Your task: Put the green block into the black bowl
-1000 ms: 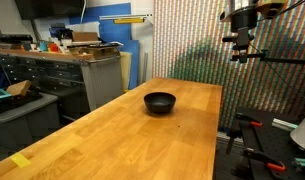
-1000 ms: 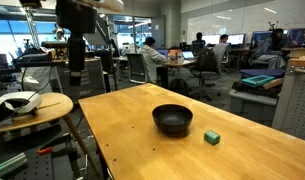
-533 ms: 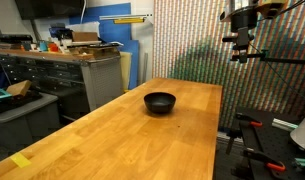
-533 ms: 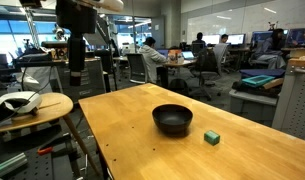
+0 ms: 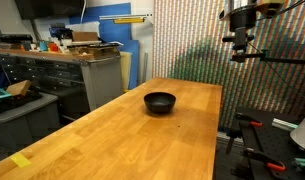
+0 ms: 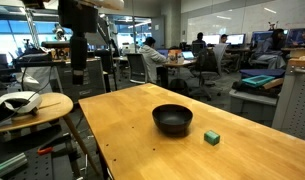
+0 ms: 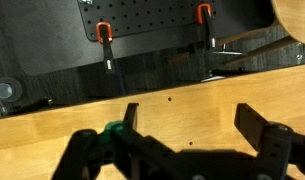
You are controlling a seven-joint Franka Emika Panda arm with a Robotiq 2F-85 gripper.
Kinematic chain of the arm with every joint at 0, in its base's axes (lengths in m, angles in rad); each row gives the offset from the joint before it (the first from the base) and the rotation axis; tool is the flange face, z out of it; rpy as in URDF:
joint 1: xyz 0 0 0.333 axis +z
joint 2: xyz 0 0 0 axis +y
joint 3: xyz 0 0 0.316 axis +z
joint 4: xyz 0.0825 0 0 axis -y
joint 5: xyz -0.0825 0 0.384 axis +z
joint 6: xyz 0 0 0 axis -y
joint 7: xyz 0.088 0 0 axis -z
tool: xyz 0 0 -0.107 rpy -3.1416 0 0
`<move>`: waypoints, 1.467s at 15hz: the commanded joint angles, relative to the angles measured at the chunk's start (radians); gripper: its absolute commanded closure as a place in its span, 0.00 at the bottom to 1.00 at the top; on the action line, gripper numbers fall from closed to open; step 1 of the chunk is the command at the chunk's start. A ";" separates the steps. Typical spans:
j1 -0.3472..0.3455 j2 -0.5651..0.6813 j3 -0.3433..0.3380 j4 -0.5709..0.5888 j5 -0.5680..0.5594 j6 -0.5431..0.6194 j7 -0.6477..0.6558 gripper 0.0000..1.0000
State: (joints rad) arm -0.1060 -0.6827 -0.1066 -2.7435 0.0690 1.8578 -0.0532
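Note:
The black bowl point(image 5: 160, 101) point(image 6: 173, 119) sits on the wooden table in both exterior views. The small green block point(image 6: 211, 136) lies on the table just beside the bowl, apart from it; it does not show in the exterior view where the bowl stands at the far end of the table. My gripper point(image 5: 241, 52) point(image 6: 77, 78) hangs high above the table's edge, far from both. In the wrist view its fingers point(image 7: 192, 118) are spread wide with nothing between them, over bare wood. A small green patch point(image 7: 114, 128) shows beside one finger; I cannot tell what it is.
The wooden table point(image 5: 132, 140) point(image 6: 132, 125) is long. A stool with white objects point(image 6: 22, 103) stands beside it. Cabinets and bins point(image 5: 52, 75) stand off to one side. Orange-handled clamps point(image 7: 105, 40) hang on a black pegboard past the table edge.
The arm has shifted very slightly sideways in an exterior view. The bowl and the block have not moved.

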 commanded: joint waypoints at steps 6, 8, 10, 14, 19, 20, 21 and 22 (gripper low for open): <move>0.007 0.052 0.035 0.037 -0.003 0.095 0.051 0.00; 0.005 0.073 0.034 0.046 -0.009 0.108 0.051 0.00; 0.003 0.093 0.033 0.053 -0.012 0.123 0.050 0.00; 0.000 0.126 0.038 0.072 -0.019 0.139 0.059 0.00; -0.036 0.347 -0.025 0.248 -0.072 0.207 0.006 0.00; -0.038 0.383 -0.034 0.282 -0.073 0.214 0.003 0.00; -0.040 0.419 -0.043 0.316 -0.073 0.218 -0.002 0.00; -0.039 0.453 -0.050 0.350 -0.069 0.214 -0.010 0.00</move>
State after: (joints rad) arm -0.1396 -0.3600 -0.1356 -2.5225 0.0085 2.0755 -0.0327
